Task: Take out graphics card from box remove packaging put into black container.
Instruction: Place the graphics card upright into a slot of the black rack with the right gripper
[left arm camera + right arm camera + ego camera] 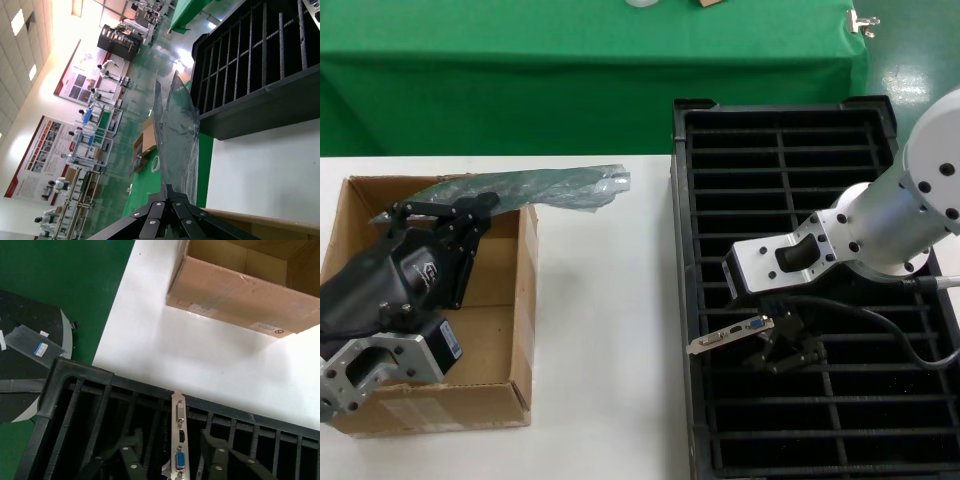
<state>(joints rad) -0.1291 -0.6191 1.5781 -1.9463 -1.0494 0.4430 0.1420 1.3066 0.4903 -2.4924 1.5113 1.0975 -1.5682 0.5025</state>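
Observation:
The grey-green packaging [540, 187] sticks up and out over the far rim of the brown box [525, 300], empty of the card. My left gripper [485, 205] is above the box and shut on the bag's lower end; the left wrist view shows the bag [175, 130] rising from the closed fingertips of that gripper [168, 189]. The graphics card [730, 335] stands on edge in a slot at the near left of the black container [680, 250], silver bracket [179, 440] with the blue port showing. My right gripper [785, 345] [171, 437] straddles it, fingers [130, 460] spread clear of the card.
The white tabletop [600, 350] separates box and tray. A green-draped table [570, 80] runs along the back. A grey cable [910, 345] loops from my right arm over the tray. The tray's other slots [800, 180] hold nothing.

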